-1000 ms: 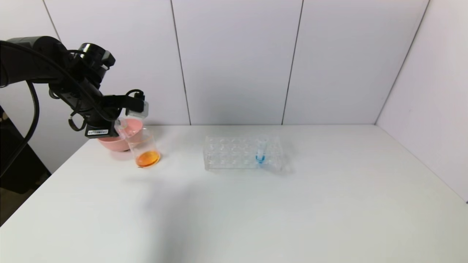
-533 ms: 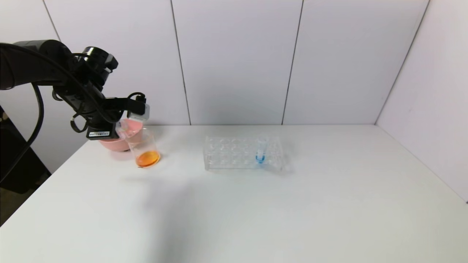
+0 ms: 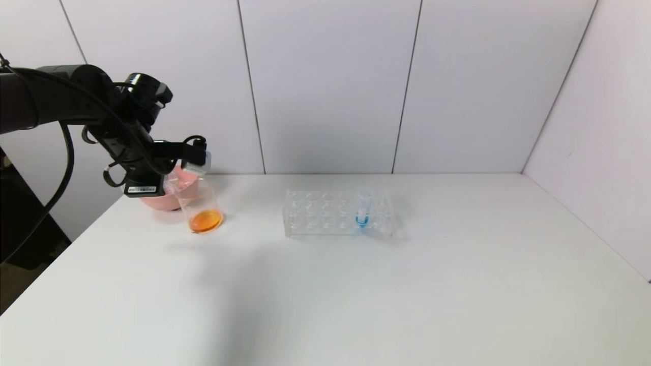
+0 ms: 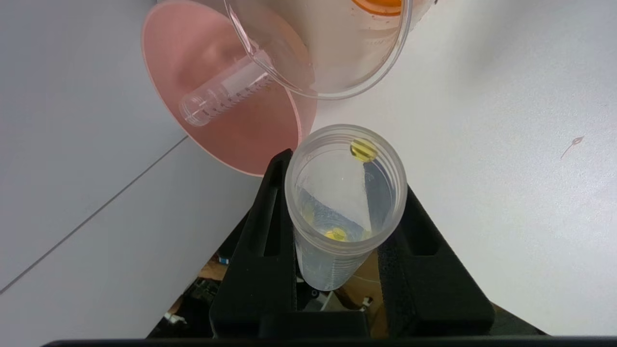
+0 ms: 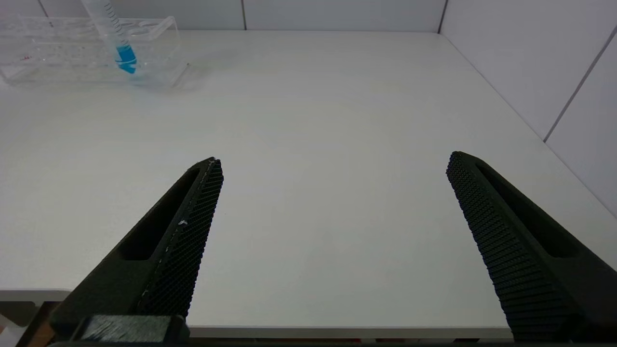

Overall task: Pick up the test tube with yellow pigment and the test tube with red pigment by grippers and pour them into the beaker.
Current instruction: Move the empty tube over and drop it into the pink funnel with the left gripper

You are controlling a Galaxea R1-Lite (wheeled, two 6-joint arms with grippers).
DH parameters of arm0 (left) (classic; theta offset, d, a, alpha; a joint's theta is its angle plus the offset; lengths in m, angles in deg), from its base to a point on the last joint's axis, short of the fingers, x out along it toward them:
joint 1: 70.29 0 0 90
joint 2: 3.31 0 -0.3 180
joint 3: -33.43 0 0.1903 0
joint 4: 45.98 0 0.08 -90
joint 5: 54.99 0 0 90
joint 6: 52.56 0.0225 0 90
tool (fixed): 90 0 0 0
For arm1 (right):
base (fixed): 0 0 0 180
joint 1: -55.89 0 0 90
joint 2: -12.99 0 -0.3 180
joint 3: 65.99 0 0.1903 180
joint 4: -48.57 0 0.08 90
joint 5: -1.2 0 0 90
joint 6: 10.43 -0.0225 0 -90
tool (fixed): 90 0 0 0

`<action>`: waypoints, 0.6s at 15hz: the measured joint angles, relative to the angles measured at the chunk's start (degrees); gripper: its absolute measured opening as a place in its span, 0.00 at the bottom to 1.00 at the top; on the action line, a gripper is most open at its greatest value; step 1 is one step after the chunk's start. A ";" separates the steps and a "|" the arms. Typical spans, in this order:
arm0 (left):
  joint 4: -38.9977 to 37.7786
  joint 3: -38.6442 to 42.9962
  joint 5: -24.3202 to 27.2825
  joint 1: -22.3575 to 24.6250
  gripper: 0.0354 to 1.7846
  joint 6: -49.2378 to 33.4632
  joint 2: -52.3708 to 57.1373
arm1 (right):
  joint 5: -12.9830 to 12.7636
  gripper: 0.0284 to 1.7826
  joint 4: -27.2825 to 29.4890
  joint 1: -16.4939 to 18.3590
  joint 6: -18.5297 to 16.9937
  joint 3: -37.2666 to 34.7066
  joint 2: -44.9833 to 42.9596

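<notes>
Your left gripper point(image 4: 344, 241) grips the test tube with yellow pigment point(image 4: 344, 202), mouth toward the beaker point(image 4: 332, 48) at upper centre, draining last drops

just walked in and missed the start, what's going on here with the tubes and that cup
The left gripper is shut on a nearly drained tube with only yellow drops left, beside the beaker, which holds orange liquid. An empty tube lies in the pink bowl behind it. A blue tube stands in the clear rack. The right gripper hangs open over the table, idle.
</notes>
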 joint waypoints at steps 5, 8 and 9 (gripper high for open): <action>-0.05 0.00 -1.90 -0.09 0.26 -0.16 -0.88 | -0.02 0.95 -0.02 0.00 0.00 0.00 0.00; 0.33 0.11 -1.40 0.04 0.26 -0.35 -0.28 | 0.00 0.95 0.00 0.00 0.00 0.00 0.00; 0.41 0.33 -1.16 0.22 0.26 -0.39 0.20 | -0.02 0.95 0.00 0.00 0.00 0.00 0.00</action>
